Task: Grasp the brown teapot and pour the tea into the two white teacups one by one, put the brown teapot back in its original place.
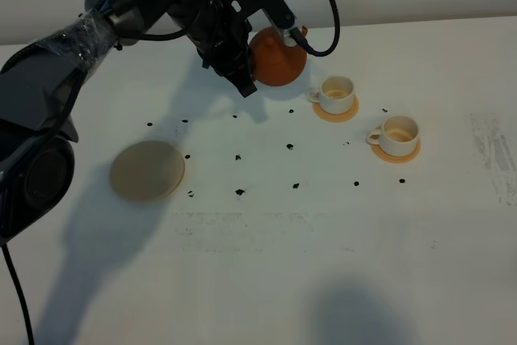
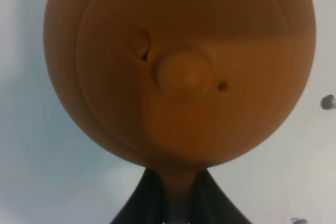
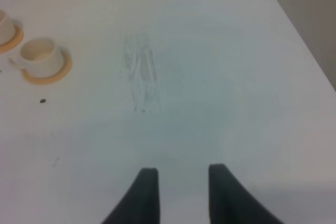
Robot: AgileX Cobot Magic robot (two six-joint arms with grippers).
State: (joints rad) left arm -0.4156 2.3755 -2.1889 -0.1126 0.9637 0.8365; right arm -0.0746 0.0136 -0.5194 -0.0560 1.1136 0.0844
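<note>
- At the far side of the bench (image 1: 266,280), the left hand (image 2: 176,198) holds the brown teapot (image 1: 281,61); its dark fingers (image 2: 137,205) are clamped narrowly on the pot's handle.
- In the left wrist view the teapot's round lid and its knob (image 2: 184,74) face the camera and fill most of the picture, with the pale bench blurred behind.
- The teapot sits just beside the farther white teacup (image 1: 338,93), on the side away from the other cup, and appears raised off the bench.
- The nearer white teacup (image 1: 396,133) stands close to the first; each cup rests upright on a small orange coaster (image 1: 349,112).
- Both cups show a cream inside; whether they hold tea cannot be told.
- The round beige coaster disc (image 1: 147,170) lies bare on the left of the bench, well apart from the teapot.
- Small black marks (image 1: 240,192) dot the bench between the disc and the cups.
- The right hand (image 3: 181,184) shows only in its own wrist view, over bare bench, its fingers a little apart with nothing between them.
</note>
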